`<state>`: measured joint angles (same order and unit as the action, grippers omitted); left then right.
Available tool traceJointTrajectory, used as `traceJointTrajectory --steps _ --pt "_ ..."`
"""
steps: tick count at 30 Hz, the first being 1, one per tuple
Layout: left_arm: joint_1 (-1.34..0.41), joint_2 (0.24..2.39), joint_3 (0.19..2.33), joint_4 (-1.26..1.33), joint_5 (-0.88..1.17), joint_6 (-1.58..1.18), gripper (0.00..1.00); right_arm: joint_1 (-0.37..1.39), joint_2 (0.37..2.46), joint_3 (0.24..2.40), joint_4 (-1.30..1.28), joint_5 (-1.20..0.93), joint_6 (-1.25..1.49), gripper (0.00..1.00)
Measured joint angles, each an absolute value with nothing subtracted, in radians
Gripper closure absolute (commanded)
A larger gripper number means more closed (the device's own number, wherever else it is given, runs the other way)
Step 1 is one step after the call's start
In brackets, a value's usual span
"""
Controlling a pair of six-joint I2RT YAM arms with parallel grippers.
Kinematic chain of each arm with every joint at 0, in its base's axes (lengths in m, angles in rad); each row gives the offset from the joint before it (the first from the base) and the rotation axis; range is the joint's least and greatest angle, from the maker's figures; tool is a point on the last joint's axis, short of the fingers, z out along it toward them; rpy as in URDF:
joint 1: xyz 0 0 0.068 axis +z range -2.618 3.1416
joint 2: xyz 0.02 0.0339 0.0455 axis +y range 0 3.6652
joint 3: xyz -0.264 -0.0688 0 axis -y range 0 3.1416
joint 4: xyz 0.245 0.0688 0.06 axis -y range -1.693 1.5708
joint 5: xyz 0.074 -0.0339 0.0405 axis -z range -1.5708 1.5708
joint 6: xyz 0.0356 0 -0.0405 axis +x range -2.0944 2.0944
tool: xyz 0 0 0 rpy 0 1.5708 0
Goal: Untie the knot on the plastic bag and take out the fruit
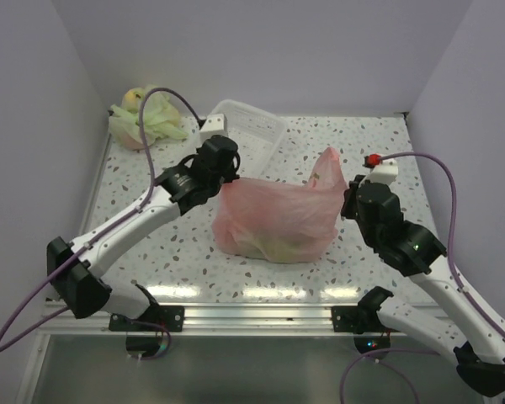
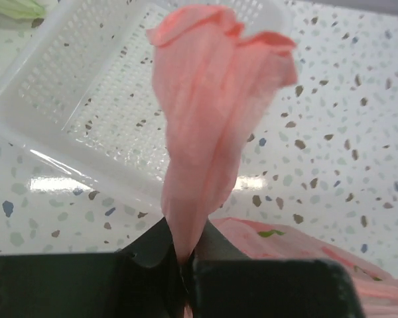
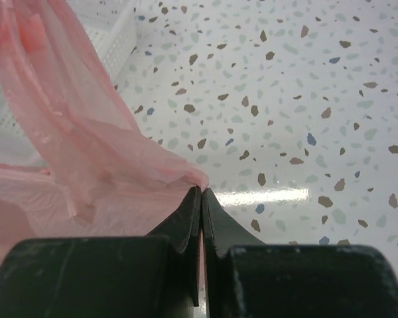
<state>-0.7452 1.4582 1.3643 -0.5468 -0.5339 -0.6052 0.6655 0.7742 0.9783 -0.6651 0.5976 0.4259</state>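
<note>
The pink plastic bag (image 1: 273, 220) lies on the middle of the table, and a pale greenish fruit shape (image 1: 279, 246) shows dimly through it. No knotted lump shows; one loose handle (image 1: 328, 168) stands up at the bag's right end. My left gripper (image 1: 225, 174) is at the bag's upper left corner. In the left wrist view it (image 2: 184, 248) is shut on a pink handle strip (image 2: 199, 126). My right gripper (image 1: 350, 202) is at the bag's right edge. In the right wrist view it (image 3: 201, 193) is shut on a fold of the bag (image 3: 86, 165).
A white perforated basket (image 1: 251, 133) stands just behind the bag, and shows in the left wrist view (image 2: 86, 99). A pale green bag (image 1: 141, 119) with fruit sits at the back left corner. White walls close three sides.
</note>
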Motion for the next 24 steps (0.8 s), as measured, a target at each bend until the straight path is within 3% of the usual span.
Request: traceJointTrajectory --steps 6,15,20,24 --pt "-0.768 1.209 1.251 -0.485 -0.560 -0.723 1.00 0.665 0.793 1.034 -0.612 0.656 0.465 1.00" --pt "-0.772 0.942 0.824 -0.413 -0.365 -0.829 0.94 0.659 0.753 0.919 -0.695 0.409 0.464 0.97" --pt "-0.826 0.871 0.723 -0.491 -0.317 -0.837 0.91 0.648 0.766 0.909 -0.883 0.233 0.464 0.29" --pt "-0.859 0.815 0.721 -0.519 -0.306 -0.830 0.85 0.647 0.812 1.042 -1.055 0.149 0.426 0.10"
